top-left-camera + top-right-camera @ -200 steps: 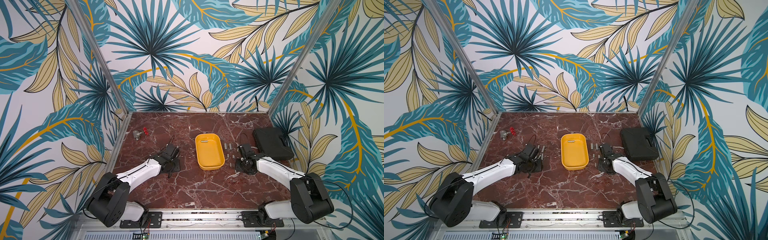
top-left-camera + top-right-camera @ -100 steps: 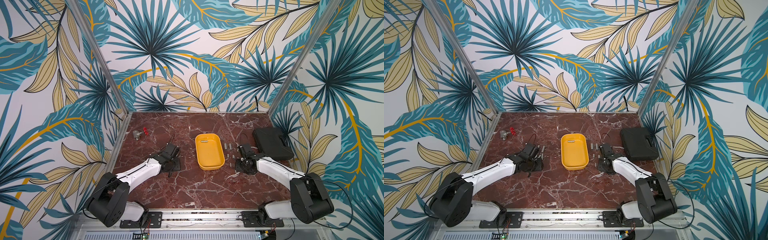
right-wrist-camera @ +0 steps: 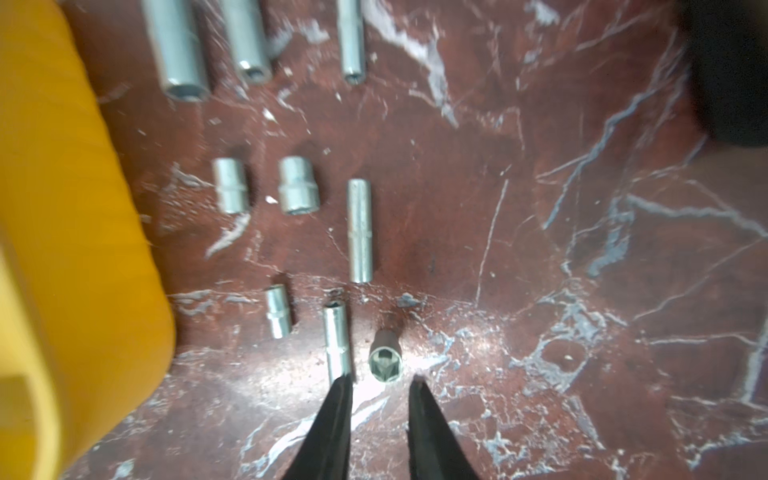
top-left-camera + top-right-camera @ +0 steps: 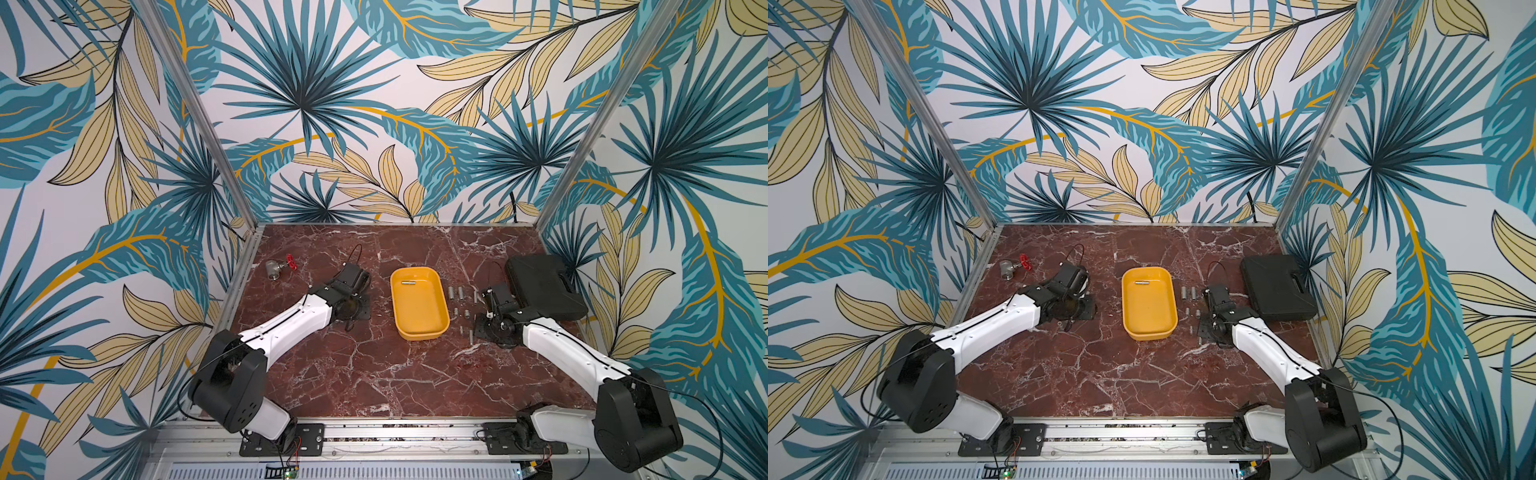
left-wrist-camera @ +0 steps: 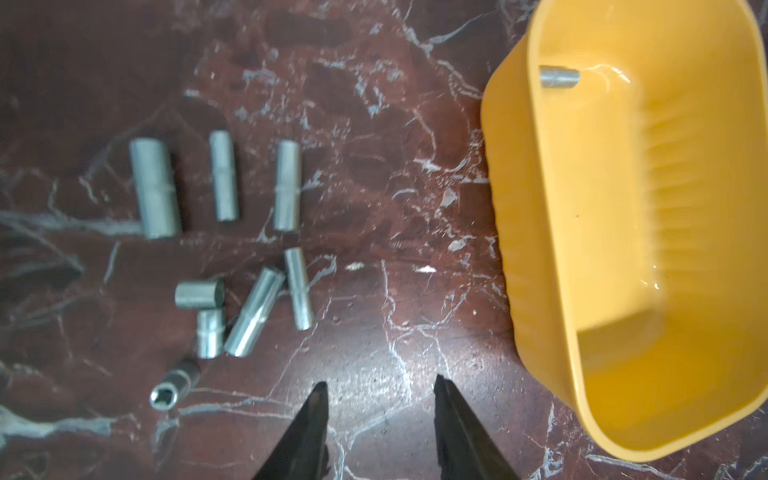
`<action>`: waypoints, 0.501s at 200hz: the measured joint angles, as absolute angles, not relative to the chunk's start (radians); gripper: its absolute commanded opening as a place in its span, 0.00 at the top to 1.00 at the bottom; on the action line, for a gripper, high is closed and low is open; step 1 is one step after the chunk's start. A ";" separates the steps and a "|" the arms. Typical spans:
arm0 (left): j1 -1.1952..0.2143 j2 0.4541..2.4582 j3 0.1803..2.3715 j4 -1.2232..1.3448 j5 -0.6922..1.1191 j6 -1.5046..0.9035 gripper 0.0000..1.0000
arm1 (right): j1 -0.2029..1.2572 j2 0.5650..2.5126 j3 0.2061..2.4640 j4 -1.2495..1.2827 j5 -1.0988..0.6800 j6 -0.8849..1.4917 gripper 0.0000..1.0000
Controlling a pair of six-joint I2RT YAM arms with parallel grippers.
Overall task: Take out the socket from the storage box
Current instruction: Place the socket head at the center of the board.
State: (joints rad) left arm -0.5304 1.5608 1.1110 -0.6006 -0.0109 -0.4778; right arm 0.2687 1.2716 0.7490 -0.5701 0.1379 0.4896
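Jaws: your left gripper [image 5: 378, 386] apart, empty; right gripper [image 3: 380, 380] narrow, empty, beside short steel socket [image 3: 385, 356]; yellow plastic storage box [image 4: 420, 309] holds small grey socket [image 4: 408, 283].

The marble table [image 4: 374, 374] carries the storage box [image 4: 422, 336], loose sockets [image 4: 451, 291], black case [image 4: 540, 291] and valve [image 4: 274, 269].

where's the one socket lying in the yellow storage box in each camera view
a top view: socket lies inside the storage box, near its far end.
a top view: same spot, socket near the far end.
left wrist: socket by the box's inner wall.
right wrist: not in it; only the box's outer wall shows.
shared landmark: the storage box itself, in all four.
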 measured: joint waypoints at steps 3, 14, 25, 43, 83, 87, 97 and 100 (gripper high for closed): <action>-0.532 1.574 1.131 -0.604 -0.010 -0.467 0.56 | 0.269 1.269 0.751 -0.572 0.138 0.490 0.74; -0.534 1.618 1.202 -0.625 -0.010 -0.431 0.56 | 0.269 1.261 0.757 -0.580 0.138 0.490 0.74; -0.540 1.657 1.272 -0.641 -0.007 -0.389 0.57 | 0.269 1.253 0.760 -0.586 0.138 0.490 0.74; -0.551 1.721 1.391 -0.670 0.008 -0.324 0.57 | 0.269 1.243 0.762 -0.597 0.138 0.490 0.74; -0.595 1.926 1.698 -0.764 0.020 -0.171 0.58 | 0.269 1.229 0.762 -0.611 0.137 0.490 0.74; -0.601 1.947 1.720 -0.771 0.020 -0.159 0.58 | 0.269 1.228 0.762 -0.612 0.137 0.490 0.74; -0.615 1.998 1.768 -0.795 0.020 -0.130 0.58 | 0.269 1.222 0.762 -0.612 0.136 0.490 0.74; -0.619 2.016 1.782 -0.802 0.020 -0.121 0.58 | 0.269 1.221 0.762 -0.612 0.136 0.490 0.74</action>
